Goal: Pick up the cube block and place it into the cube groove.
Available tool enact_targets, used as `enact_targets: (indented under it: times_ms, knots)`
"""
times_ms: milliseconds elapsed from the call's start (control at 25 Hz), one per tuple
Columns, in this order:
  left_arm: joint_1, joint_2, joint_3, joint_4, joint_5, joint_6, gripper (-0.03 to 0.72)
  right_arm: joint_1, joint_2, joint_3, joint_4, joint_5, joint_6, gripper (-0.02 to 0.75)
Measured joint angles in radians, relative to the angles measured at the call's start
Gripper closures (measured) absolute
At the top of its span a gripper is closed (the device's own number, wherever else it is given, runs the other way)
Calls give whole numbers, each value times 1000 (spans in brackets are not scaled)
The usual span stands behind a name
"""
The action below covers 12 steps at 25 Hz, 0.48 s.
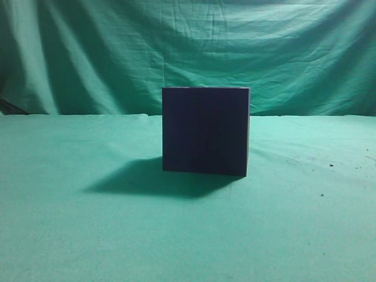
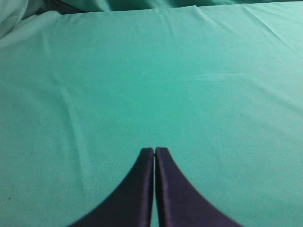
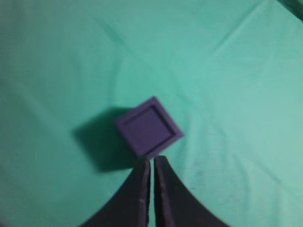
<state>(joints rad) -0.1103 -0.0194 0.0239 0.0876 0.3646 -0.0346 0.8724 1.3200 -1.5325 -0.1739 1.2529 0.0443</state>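
Item: large dark navy-purple cube-shaped box, the cube groove (image 1: 205, 130), matte faces, pale right edge, standing on the green cloth-covered table (image 1: 70, 235), shadow at 8 o'clock.

Item: the right wrist view shows one purple cube (image 3: 148, 126) with a square recessed top, seemingly the same box filled. No loose cube block is visible; placement looks done.

Item: right gripper (image 3: 152, 162), fingers pressed together, tips at the cube's 6 o'clock edge.

Item: left gripper (image 2: 154, 150), fingers pressed together, over bare cloth.

Risk: a right-arm move toward 12 o'clock could nudge the box.
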Motion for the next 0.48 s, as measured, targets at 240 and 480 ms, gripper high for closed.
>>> enact_targets:
  times_ms: [240,480]
  knots:
    - [0,0,0,0,0,0,688,0,-267,148,189,8,3,738]
    - [0,0,0,0,0,0,688,0,-544,381,198,-23,4,738]
